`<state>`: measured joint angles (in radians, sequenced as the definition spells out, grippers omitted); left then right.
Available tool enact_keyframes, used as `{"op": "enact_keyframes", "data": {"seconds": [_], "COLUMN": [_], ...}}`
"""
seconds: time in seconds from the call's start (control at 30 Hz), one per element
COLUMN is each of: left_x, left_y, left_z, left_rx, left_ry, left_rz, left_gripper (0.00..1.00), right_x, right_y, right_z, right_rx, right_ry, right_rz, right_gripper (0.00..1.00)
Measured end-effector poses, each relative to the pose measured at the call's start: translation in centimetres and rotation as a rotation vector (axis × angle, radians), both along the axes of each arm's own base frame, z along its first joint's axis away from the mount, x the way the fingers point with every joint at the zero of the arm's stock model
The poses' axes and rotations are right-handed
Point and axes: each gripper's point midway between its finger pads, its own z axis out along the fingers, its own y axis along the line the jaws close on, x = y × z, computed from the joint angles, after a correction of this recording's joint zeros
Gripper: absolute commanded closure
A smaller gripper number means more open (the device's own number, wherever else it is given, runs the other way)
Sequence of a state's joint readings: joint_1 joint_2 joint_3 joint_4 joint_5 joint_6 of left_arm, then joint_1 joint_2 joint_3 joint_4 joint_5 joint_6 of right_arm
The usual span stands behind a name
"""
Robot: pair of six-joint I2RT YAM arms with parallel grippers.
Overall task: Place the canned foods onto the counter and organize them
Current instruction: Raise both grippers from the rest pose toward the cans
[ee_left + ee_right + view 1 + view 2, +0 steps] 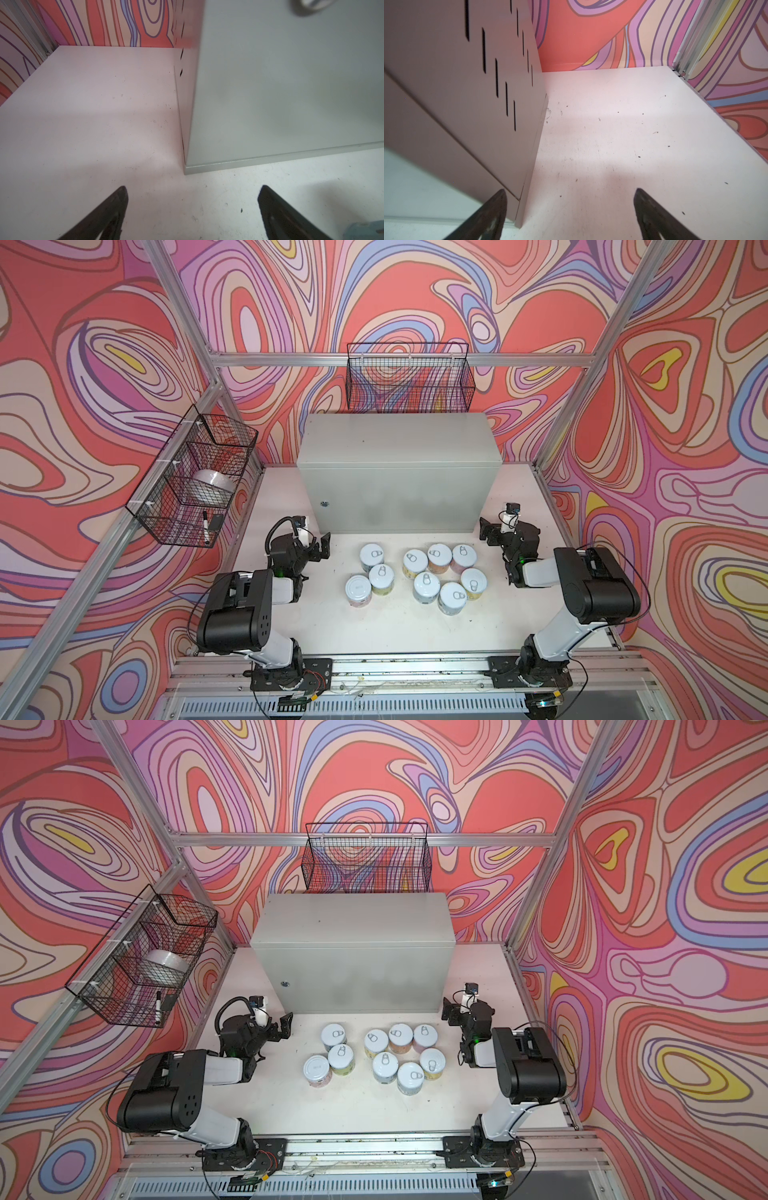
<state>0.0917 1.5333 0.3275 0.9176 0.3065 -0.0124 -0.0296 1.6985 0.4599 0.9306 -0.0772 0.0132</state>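
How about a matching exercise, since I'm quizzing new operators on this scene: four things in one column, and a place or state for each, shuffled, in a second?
1. canned foods
2. left gripper
3. marker
4. back wire basket

A. hangs on the rear rail, behind the counter
B. open, by the counter's front left corner
C. standing on the table in front of the counter
D. in the side basket, in the compartment nearest the robot

Pairs: 1-C, 2-B, 3-D, 4-A
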Motion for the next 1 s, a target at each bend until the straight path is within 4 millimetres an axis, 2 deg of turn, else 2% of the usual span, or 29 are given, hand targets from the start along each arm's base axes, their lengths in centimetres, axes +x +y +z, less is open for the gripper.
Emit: {"op": "enact_keyframes", "data": {"seconds": [0.47, 0.57, 0.63, 0.77, 0.9, 1.0], "left_x": [0.0, 0.2, 0.2, 0.0, -0.4, -0.6], "left_y": [0.0, 0.0, 0.1, 1.6, 2.7, 3.0], "left_z": [0.0, 0.2, 0.2, 1.0, 4.7, 7.9], "left_rx": [0.000, 0.001, 0.001, 0.005, 0.008, -0.023], "left_ry": [0.000, -0.006, -0.006, -0.019, -0.083, -0.153], "left_rz": [0.000, 0.000, 0.006, 0.100, 0.174, 0.198], "left_gripper": [0.00, 0.00, 0.00, 0.00, 0.00, 0.00], "right_x": [0.0, 0.5, 1.0, 0.8, 1.2, 0.8], "right_y": [-0.2, -0.7, -1.2, -2.8, -4.2, -4.7], "right_z": [-0.1, 0.0, 1.0, 4.9, 8.3, 10.0], "right_rx": [-0.003, -0.002, -0.002, 0.010, 0.039, 0.052], "right_ry": [0.004, 0.030, 0.031, -0.019, -0.040, -0.049], "right_rz": [-0.010, -0.039, -0.071, -0.171, -0.262, -0.304], "right_gripper": [0.02, 0.02, 0.02, 0.02, 0.01, 0.02]}}
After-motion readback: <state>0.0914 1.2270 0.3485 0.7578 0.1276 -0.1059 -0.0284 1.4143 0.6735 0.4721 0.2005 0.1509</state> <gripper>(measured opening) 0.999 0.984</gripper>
